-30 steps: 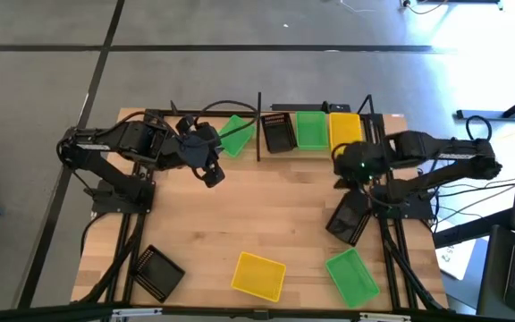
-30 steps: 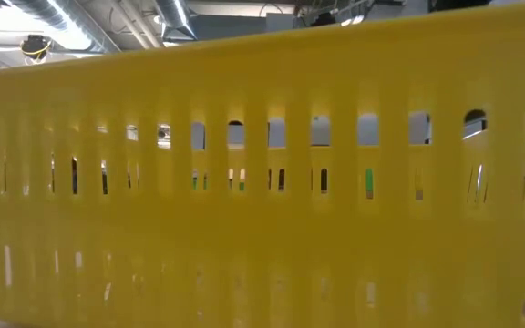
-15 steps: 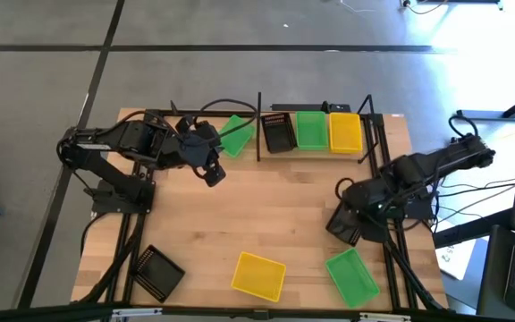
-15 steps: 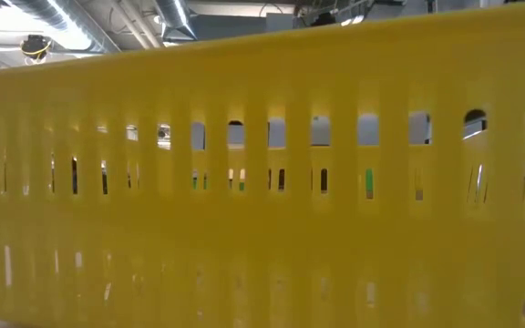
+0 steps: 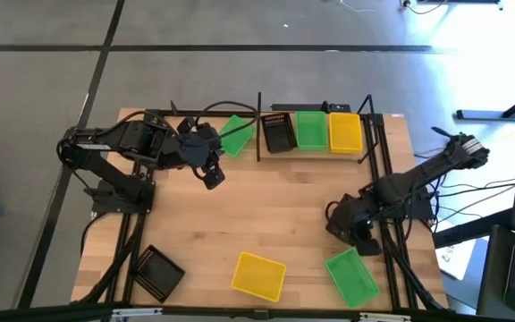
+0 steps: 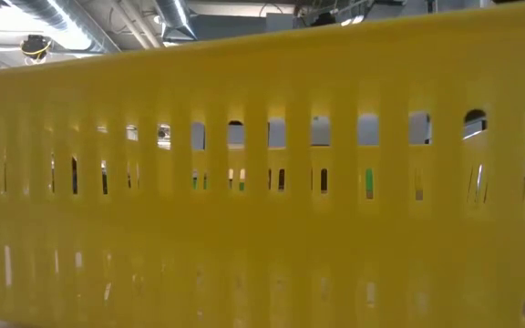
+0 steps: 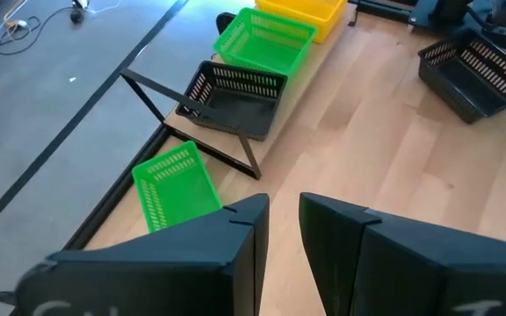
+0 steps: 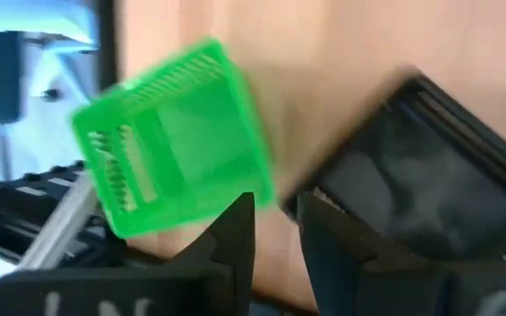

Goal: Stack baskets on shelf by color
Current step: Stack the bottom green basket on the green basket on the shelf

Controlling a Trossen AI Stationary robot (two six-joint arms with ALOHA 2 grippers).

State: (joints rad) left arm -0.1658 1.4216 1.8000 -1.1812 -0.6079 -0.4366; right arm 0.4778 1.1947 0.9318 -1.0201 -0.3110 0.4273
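On the shelf [image 5: 258, 134] at the far edge, a black basket [image 5: 279, 134], a green basket [image 5: 310, 130] and a yellow basket [image 5: 345, 131] stand side by side. Another green basket [image 5: 235, 134] lies just left of them. My left gripper [image 5: 213, 179] hangs open above the table near it. My right gripper [image 5: 347, 225] is open and low over a black basket [image 8: 420, 175] at the table's right, with a green basket [image 8: 174, 132] beside it. I cannot tell whether the right gripper touches the black basket.
A yellow basket [image 5: 257, 275] lies near the front edge, and its wall [image 6: 262, 182] fills the low view. A black basket [image 5: 156, 271] lies at the front left. Open wood lies in the table's middle.
My right gripper has swung from beside the shelf's yellow basket toward the table's near edge and down, tipping steeper, to just over the black basket at the right. The baskets have kept their places.
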